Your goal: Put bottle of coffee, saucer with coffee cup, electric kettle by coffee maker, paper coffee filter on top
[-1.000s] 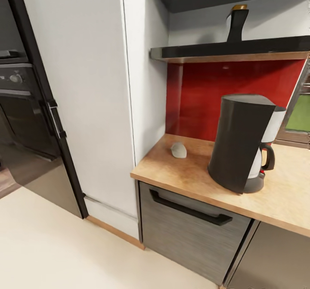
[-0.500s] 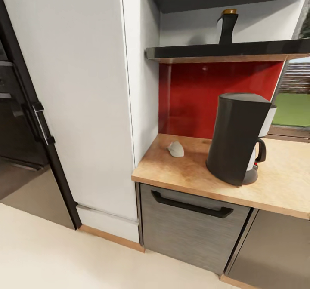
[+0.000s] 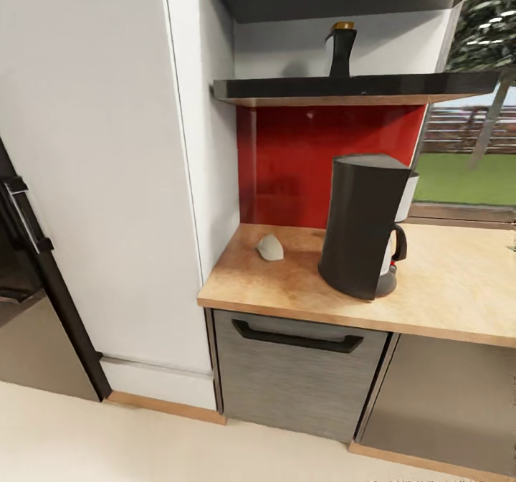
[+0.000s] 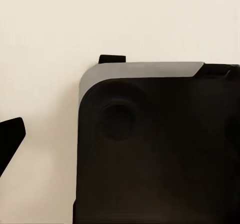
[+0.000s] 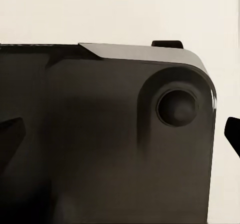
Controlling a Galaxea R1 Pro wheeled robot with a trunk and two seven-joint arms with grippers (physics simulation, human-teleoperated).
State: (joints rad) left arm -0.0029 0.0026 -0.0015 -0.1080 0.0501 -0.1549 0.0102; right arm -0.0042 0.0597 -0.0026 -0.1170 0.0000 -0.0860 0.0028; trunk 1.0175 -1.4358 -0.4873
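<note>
On the wooden countertop (image 3: 444, 281) stands the dark coffee maker (image 3: 362, 227), its glass pot and handle turned to the right. To its left, near the red back wall, lies a small pale grey object (image 3: 270, 247) that looks like a folded paper filter. The dark bottle of coffee (image 3: 342, 48) with a gold cap stands on the black shelf (image 3: 344, 87) above. My left gripper (image 4: 120, 139) and right gripper (image 5: 120, 134) hang open over my own dark base and the pale floor, holding nothing. One left fingertip (image 4: 10, 139) shows at that picture's edge.
A tall white cabinet (image 3: 107, 181) rises left of the counter, with a black oven front (image 3: 21, 252) beyond it. Under the counter is a grey drawer (image 3: 297, 374) with a black handle. A window (image 3: 466, 173) lies behind the counter's right part. Pale floor stretches in front.
The head camera has swung, so the counter, shelf and cabinet sit further left in the picture and the window shows more. The things themselves have not moved.
</note>
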